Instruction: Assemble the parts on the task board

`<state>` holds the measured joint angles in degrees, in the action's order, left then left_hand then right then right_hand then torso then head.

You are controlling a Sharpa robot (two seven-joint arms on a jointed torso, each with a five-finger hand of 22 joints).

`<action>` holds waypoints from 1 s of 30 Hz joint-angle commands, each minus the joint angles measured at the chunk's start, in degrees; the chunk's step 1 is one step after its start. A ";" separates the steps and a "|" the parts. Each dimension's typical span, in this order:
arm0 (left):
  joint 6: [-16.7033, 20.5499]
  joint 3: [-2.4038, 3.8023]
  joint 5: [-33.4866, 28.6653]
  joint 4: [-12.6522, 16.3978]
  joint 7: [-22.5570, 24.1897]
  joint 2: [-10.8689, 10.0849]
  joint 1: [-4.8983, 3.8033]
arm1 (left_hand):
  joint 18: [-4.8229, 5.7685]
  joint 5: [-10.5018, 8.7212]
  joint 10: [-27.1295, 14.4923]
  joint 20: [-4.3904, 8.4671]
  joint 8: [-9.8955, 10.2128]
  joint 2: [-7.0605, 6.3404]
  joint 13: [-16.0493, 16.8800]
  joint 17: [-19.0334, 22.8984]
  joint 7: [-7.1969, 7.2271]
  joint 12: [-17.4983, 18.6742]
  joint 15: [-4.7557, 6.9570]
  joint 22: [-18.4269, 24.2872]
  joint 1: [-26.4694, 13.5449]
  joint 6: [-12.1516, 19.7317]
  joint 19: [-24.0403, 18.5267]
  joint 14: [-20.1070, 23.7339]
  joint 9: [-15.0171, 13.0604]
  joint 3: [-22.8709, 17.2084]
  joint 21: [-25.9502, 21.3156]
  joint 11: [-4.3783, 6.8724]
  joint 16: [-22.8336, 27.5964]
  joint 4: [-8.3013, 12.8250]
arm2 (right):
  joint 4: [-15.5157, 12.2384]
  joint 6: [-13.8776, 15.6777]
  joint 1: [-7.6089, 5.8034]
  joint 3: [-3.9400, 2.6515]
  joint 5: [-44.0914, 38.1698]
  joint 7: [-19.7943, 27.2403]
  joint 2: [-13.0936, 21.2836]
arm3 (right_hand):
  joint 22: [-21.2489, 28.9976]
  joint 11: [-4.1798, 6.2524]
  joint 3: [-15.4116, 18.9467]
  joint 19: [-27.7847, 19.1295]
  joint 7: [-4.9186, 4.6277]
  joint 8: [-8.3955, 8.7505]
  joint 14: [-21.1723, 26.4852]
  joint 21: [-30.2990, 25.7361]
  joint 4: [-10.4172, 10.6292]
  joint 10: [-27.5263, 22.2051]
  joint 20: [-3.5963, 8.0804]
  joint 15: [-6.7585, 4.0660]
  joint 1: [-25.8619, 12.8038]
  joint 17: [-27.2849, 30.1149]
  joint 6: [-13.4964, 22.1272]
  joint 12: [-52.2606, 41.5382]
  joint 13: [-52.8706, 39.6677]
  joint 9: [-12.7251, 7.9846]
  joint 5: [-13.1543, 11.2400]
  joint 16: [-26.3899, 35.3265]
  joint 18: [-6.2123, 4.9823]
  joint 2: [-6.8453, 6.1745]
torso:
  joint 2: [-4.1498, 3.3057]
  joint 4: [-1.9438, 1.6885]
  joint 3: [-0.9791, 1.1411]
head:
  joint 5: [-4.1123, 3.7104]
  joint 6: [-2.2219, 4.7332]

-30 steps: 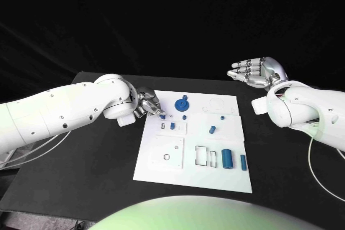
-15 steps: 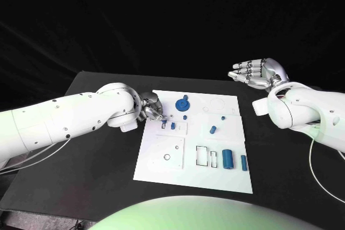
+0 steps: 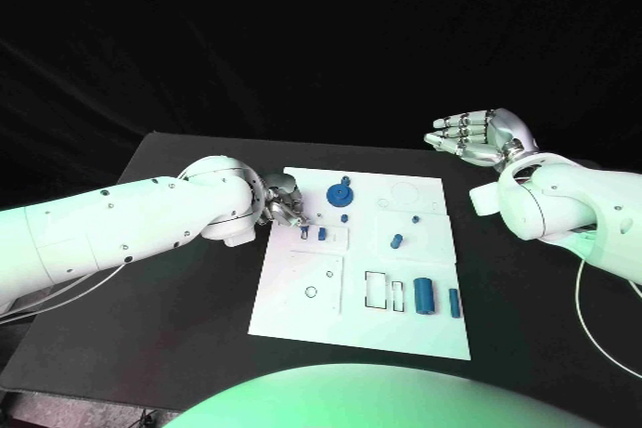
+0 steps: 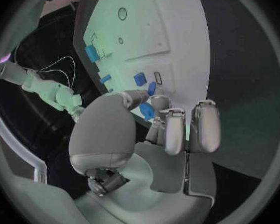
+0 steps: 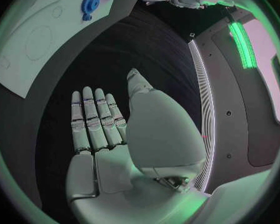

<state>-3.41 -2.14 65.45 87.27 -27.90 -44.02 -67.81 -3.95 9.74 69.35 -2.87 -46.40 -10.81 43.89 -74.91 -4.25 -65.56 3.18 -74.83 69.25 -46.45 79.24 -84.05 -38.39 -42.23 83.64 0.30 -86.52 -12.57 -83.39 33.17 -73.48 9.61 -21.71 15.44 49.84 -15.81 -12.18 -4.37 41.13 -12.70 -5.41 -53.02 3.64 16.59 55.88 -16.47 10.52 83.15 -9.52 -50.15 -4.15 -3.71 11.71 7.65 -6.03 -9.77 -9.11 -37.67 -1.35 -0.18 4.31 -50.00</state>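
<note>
We see the white rectangular task board (image 3: pixel 359 298) lying in the middle of the black tabletop (image 3: pixel 174 307). Our left hand (image 3: pixel 284 205) sits at the board's ten o'clock edge, its fingers (image 4: pixel 175 129) curled down over the small slots there; in the left wrist view a small blue block (image 4: pixel 146 111) lies right at the fingertips, but we cannot tell whether it is pinched or merely touched. A blue gear-shaped part (image 3: pixel 342 195) stands just beside that hand at the board's twelve o'clock end, and a small blue peg (image 3: pixel 396 241) lies near the board's centre. A large blue cylinder (image 3: pixel 424 294) and a slimmer blue bar (image 3: pixel 454 303) lie side by side toward four o'clock. Our right hand (image 3: pixel 475 136) hangs well apart from the board at two o'clock, fingers (image 5: pixel 93 117) spread, straight and grasping nothing.
</note>
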 commanded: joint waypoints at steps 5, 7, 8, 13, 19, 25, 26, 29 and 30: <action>-2.72 -0.01 2.06 0.24 -0.57 -0.05 0.04 | 0.48 0.56 0.50 0.00 -0.19 -0.34 0.12 -8.44 0.05 -0.33 0.42 -0.18 -0.34 -0.47 0.54 -4.12 0.03 -11.25 0.26 -0.04 -0.18 10.85 | -0.08 -0.55 0.05 -0.02 -0.05 0.68 0.01 | 0.05 -0.16 0.26 0.32 -2.93 0.18 -0.48 0.17 -0.11 0.42 -0.11 -0.06 0.06 0.09 -0.44 0.29 0.06 -0.06 0.05 0.22 -0.22 0.47 | 0.04 0.02 -0.02 | 0.12 0.00; -2.92 -0.07 2.11 0.16 -0.61 -0.02 0.04 | 0.48 0.56 0.50 0.00 -0.19 -0.34 0.12 -8.44 0.05 -0.33 0.42 -0.18 -0.34 -0.47 0.54 -4.12 0.03 -11.25 0.26 -0.04 -0.18 10.85 | -0.07 -0.57 0.06 -0.02 -0.05 0.69 0.00 | 0.05 -0.16 0.26 0.32 -2.93 0.18 -0.48 0.17 -0.11 0.42 -0.11 -0.06 0.06 0.09 -0.44 0.29 0.06 -0.06 0.05 0.22 -0.22 0.47 | 0.05 0.01 -0.03 | 0.10 0.00; -2.98 -0.10 2.13 0.12 -0.63 0.01 0.04 | 0.48 0.56 0.50 0.00 -0.19 -0.34 0.12 -8.44 0.05 -0.33 0.42 -0.18 -0.34 -0.47 0.54 -4.12 0.03 -11.25 0.26 -0.04 -0.18 10.85 | -0.07 -0.58 0.06 -0.02 -0.05 0.69 0.00 | 0.05 -0.16 0.26 0.32 -2.93 0.18 -0.48 0.17 -0.11 0.42 -0.11 -0.06 0.06 0.09 -0.44 0.29 0.06 -0.06 0.05 0.22 -0.22 0.47 | 0.05 0.01 -0.03 | 0.10 0.00; -3.30 -0.31 2.17 -0.04 -0.67 0.24 0.15 | 0.48 0.56 0.50 0.00 -0.19 -0.34 0.12 -8.44 0.05 -0.33 0.42 -0.18 -0.34 -0.47 0.54 -4.12 0.03 -11.25 0.26 -0.04 -0.18 10.85 | -0.06 -0.61 0.10 -0.02 -0.04 0.70 -0.02 | 0.05 -0.16 0.26 0.32 -2.93 0.18 -0.48 0.17 -0.11 0.42 -0.11 -0.06 0.06 0.09 -0.44 0.29 0.06 -0.06 0.05 0.22 -0.22 0.47 | -0.02 -0.01 -0.04 | 0.08 0.00; -3.55 -0.51 2.17 -0.09 -0.72 0.27 0.30 | 0.48 0.66 0.58 0.02 -0.19 -0.45 0.15 -8.47 0.07 -0.35 0.45 -0.17 -0.42 -0.54 0.53 -4.13 0.02 -11.35 0.26 -0.01 -0.19 10.92 | -0.06 -0.62 0.12 -0.02 -0.04 0.70 0.00 | 0.25 -0.14 0.21 0.39 -2.91 0.19 -0.59 0.17 -0.14 0.46 -0.10 -0.07 0.05 0.20 -0.51 0.29 0.06 -0.10 0.04 0.32 -0.23 0.62 | -0.01 0.00 -0.02 | 0.16 0.00; -3.74 -0.61 2.05 0.02 -0.74 0.25 0.36 | 0.48 0.66 0.58 0.02 -0.19 -0.45 0.15 -8.47 0.07 -0.35 0.45 -0.17 -0.42 -0.54 0.53 -4.13 0.02 -11.35 0.26 -0.01 -0.19 10.92 | -0.07 -0.67 0.14 -0.02 -0.04 0.71 0.00 | 0.25 -0.14 0.21 0.39 -2.91 0.19 -0.59 0.17 -0.14 0.46 -0.10 -0.07 0.05 0.20 -0.51 0.29 0.06 -0.10 0.04 0.32 -0.23 0.62 | 0.03 0.00 0.03 | 0.22 0.00; -3.74 -0.62 1.98 0.06 -0.73 0.24 0.37 | 0.48 0.66 0.58 0.02 -0.19 -0.45 0.15 -8.47 0.07 -0.35 0.45 -0.17 -0.42 -0.54 0.53 -4.13 0.02 -11.35 0.26 -0.01 -0.19 10.92 | -0.06 -0.67 0.14 -0.02 -0.04 0.71 -0.01 | 0.25 -0.14 0.21 0.39 -2.91 0.19 -0.59 0.17 -0.14 0.46 -0.10 -0.07 0.05 0.20 -0.51 0.29 0.06 -0.10 0.04 0.32 -0.23 0.62 | 0.04 0.01 0.03 | 0.22 0.00; -3.80 -0.66 1.62 0.19 -0.73 0.22 0.40 | 0.48 0.66 0.58 0.02 -0.19 -0.45 0.15 -8.47 0.07 -0.35 0.45 -0.17 -0.42 -0.54 0.53 -4.13 0.02 -11.35 0.26 -0.01 -0.19 10.92 | -0.03 -0.68 0.15 -0.02 -0.04 0.72 -0.01 | 0.25 -0.14 0.21 0.39 -2.91 0.19 -0.59 0.17 -0.14 0.46 -0.10 -0.07 0.05 0.20 -0.51 0.29 0.06 -0.10 0.04 0.32 -0.23 0.62 | 0.05 0.05 0.00 | 0.24 0.00; -3.83 -0.66 1.56 0.21 -0.73 0.23 0.40 | 0.48 0.66 0.58 0.02 -0.19 -0.45 0.15 -8.47 0.07 -0.35 0.45 -0.17 -0.42 -0.54 0.53 -4.13 0.02 -11.35 0.26 -0.01 -0.19 10.92 | -0.02 -0.69 0.15 -0.02 -0.04 0.72 -0.02 | 0.25 -0.14 0.21 0.39 -2.91 0.19 -0.59 0.17 -0.14 0.46 -0.10 -0.07 0.05 0.20 -0.51 0.29 0.06 -0.10 0.04 0.32 -0.23 0.62 | 0.05 0.05 0.00 | 0.23 0.00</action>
<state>-6.03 -2.72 67.16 87.28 -28.49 -43.88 -67.52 -3.95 10.16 69.34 -2.88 -46.40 -11.27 43.96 -74.91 -4.16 -65.56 3.17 -74.94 68.78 -46.71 79.24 -84.04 -38.27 -42.23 83.63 0.29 -86.52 -12.56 -83.38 33.16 -73.36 9.60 -21.54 15.51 49.85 -15.61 -12.34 -4.37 41.13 -12.70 -5.41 -53.23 3.64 16.59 56.04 -16.48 10.31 83.15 -9.37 -50.15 -4.15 -3.71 11.66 7.65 -6.03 -9.77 -9.11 -37.64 -1.33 -0.18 4.52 -50.01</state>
